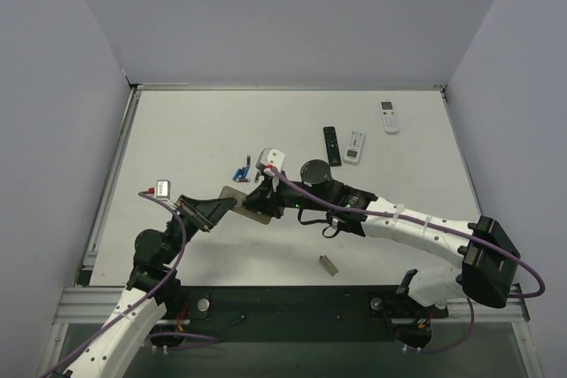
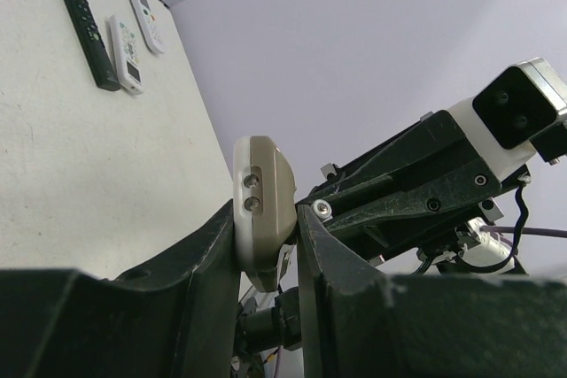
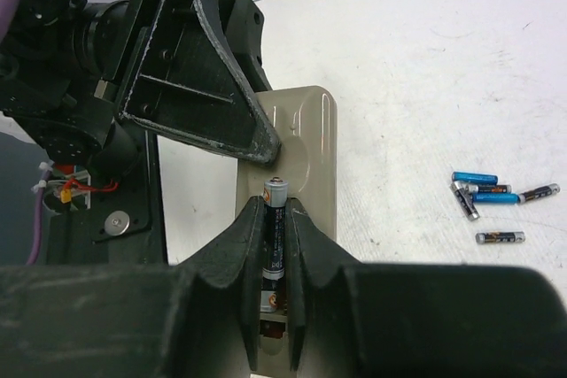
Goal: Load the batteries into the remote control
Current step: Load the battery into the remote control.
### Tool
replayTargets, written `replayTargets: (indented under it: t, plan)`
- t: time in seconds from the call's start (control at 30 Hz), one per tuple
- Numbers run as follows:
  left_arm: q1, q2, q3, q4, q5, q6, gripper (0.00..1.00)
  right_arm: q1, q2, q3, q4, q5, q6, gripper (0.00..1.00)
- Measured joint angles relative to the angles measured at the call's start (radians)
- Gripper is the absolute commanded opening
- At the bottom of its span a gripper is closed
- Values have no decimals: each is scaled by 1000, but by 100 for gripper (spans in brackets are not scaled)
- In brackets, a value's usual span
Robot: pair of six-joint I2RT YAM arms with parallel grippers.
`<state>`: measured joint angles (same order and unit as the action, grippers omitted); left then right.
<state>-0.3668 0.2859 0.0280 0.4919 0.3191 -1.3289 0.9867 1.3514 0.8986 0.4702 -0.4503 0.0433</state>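
1. The remote control point(image 3: 307, 143) is held up above the middle of the table, a bit to the left, with its grey-tan back facing up.
2. From above, its long side runs left to right across the table point(image 1: 177, 130), and the right end slants a little toward my bases.
3. My left pincer point(image 2: 266, 238) is squeezed tight on the remote control, one finger on its back and one on its underside. In that wrist view I see the remote's short end, with two small round dots on it.
4. My right pincer point(image 3: 276, 212) is closed narrow on one dark battery point(image 3: 275, 238).
5. The battery lies the same way as the remote, long side along long side, right over the grey-tan back. Its shiny metal tip points toward my left pincer.
6. I cannot tell if the battery touches the remote.
7. A few loose batteries point(image 3: 492, 194), some blue and some dark, lie on the table in a small bunch just beyond the remote.
8. Farther back and to the right lie a slim black remote point(image 1: 331, 145), a white remote point(image 1: 355, 146) just beside it, and another white remote point(image 1: 389, 116) near the back edge.
9. A small grey piece point(image 1: 329, 264) lies alone near the front edge.
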Motion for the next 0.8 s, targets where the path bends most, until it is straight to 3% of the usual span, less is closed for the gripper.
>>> replayTargets:
  t: [0.43, 0.8]
  plan:
    - [-2, -3, -3, -18, -1, -56, 0, 3, -19, -48, 47, 10, -120, 2]
    - [-4, -7, -4, -27, -9, -90, 0, 3, -40, -56, 18, 9, -164, 14]
